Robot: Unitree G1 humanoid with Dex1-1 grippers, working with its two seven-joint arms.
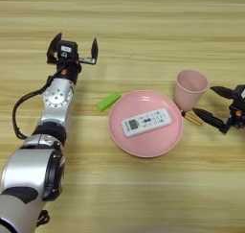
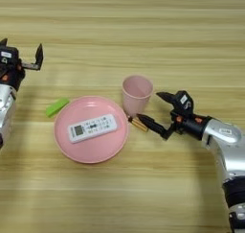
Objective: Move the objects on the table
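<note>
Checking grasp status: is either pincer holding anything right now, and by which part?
Nothing is held. The left pincer hangs open, away from the things; the right pincer is open beside the pink cup, not gripping it.

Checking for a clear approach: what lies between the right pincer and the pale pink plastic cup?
Bare wooden table in the right eye view; a small brown stick lies lower, beside the cup.

The far half of the light-brown wooden table [image 2: 143,26] was bare, so a hand could pass there. In the middle, the round pink plate [image 1: 125,142] holding a white remote [image 1: 146,122] was in the way, with the pale pink plastic cup [image 2: 137,94] just beside its right rim and the flat lime-green block [image 1: 108,101] just beside its left rim. A small brown stick [image 2: 139,123] lay by the cup's foot, between it and the right gripper [image 2: 154,109], whose two black fingers were spread wide.
</note>
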